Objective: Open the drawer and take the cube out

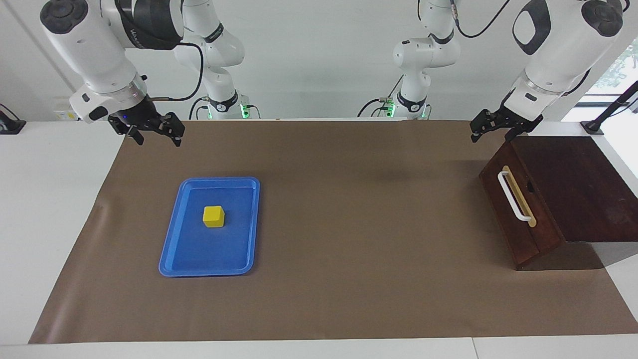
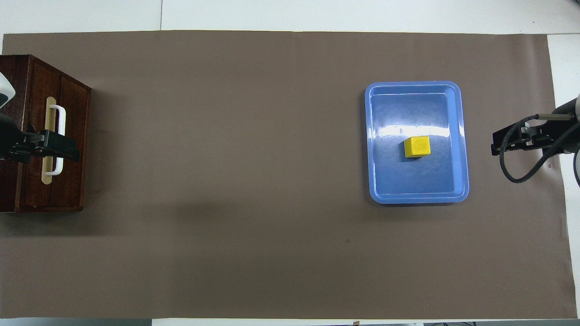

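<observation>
Both grippers hung released and empty, left gripper (image 1: 491, 130) over the shut drawer (image 1: 516, 214), right gripper (image 1: 153, 133) off the tray (image 1: 172, 249) holding the cube (image 1: 213, 217); little could slip now, though a careless descent might clip the handle (image 1: 513, 196).

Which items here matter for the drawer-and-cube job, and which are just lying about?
In the job:
drawer, shut
white handle
yellow cube, on the blue tray
left tool, open, over the drawer's handle

Lying about:
blue tray
brown mat
right tool, open, waiting
</observation>
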`<move>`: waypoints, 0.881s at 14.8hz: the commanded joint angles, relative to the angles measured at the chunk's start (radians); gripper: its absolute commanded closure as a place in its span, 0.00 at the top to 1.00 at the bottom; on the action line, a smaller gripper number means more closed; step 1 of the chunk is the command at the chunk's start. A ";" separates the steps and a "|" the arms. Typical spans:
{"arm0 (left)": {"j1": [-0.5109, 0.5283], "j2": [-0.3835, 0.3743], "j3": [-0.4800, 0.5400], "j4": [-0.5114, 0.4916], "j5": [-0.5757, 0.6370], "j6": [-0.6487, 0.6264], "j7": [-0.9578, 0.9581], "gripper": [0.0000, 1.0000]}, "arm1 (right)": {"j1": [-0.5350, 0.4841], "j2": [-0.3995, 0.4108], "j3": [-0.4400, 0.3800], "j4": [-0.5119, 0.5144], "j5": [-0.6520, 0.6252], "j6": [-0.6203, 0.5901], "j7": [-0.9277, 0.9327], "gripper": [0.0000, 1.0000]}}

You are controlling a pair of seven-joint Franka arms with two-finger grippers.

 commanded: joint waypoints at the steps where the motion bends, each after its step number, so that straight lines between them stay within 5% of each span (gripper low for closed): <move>1: 0.009 0.007 0.000 0.021 -0.018 -0.024 0.021 1.00 | -0.003 -0.003 0.007 0.005 -0.021 -0.022 0.019 1.00; 8: 0.009 -0.001 0.000 0.021 -0.017 -0.003 0.020 1.00 | -0.001 -0.003 0.008 0.008 -0.058 -0.009 0.091 1.00; 13: 0.009 -0.001 0.000 0.020 -0.017 0.002 0.018 1.00 | -0.004 -0.003 0.012 0.008 -0.039 -0.009 -0.019 1.00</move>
